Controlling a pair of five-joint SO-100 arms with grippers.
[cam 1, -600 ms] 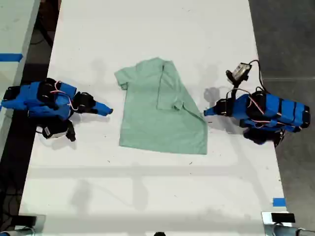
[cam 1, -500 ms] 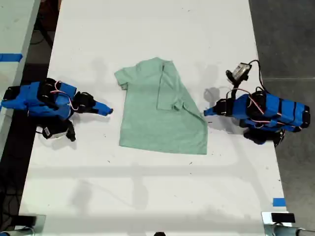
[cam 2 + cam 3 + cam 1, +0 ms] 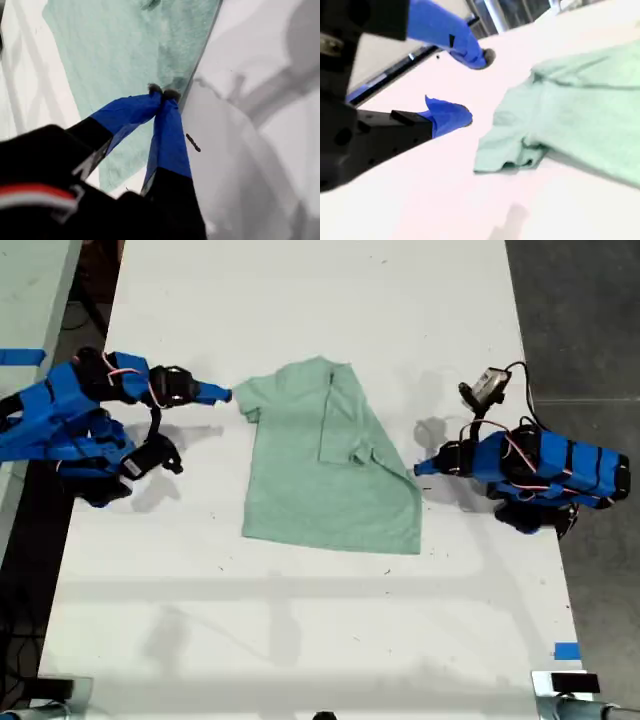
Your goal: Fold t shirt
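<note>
The t shirt (image 3: 330, 455) lies on the white tabletop (image 3: 300, 620), one side folded over its middle, so the folded sleeve lies on top, in view. My first gripper (image 3: 164, 93) rests at the shirt's edge, tips pressed together; whether cloth is pinched between them I cannot make out. My second gripper (image 3: 470, 85) hovers just beside the shirt's open sleeve (image 3: 507, 150), fingers spread apart, touching nothing. A small grey camera (image 3: 487, 386) on a cable sits near the first arm.
</note>
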